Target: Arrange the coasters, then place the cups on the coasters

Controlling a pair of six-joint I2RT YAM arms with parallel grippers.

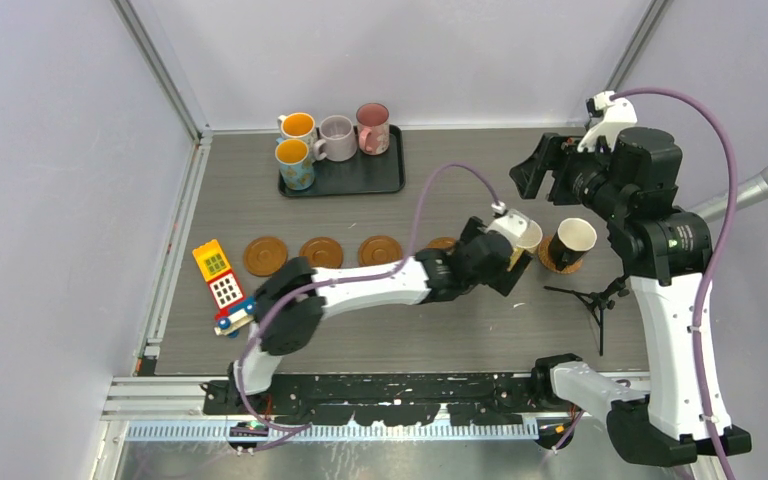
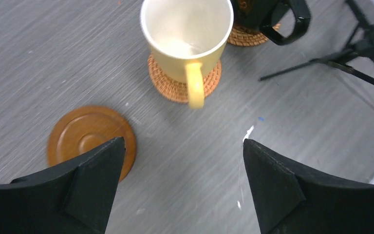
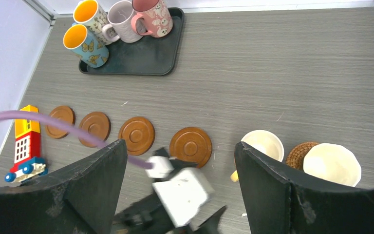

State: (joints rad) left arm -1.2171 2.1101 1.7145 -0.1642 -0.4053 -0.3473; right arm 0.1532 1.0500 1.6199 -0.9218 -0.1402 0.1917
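A cream-yellow cup (image 2: 187, 36) stands upright on a woven coaster (image 2: 184, 83), its handle pointing at my left gripper (image 2: 183, 141). That gripper is open, empty, and a short way back from the handle. A wooden coaster (image 2: 91, 141) lies just left of it. The black cup (image 1: 572, 242) sits on another woven coaster (image 1: 560, 262) to the right. Three more wooden coasters (image 1: 321, 251) lie in a row to the left. My right gripper (image 1: 535, 175) hangs open and empty high above the table. The white-and-orange, blue patterned, lilac and pink cups (image 3: 121, 22) stand on the tray.
The black tray (image 1: 360, 178) sits at the back left. A yellow, red and blue toy block house (image 1: 220, 285) lies at the left edge. A small black tripod (image 1: 590, 298) stands right of the black cup, close to the right arm.
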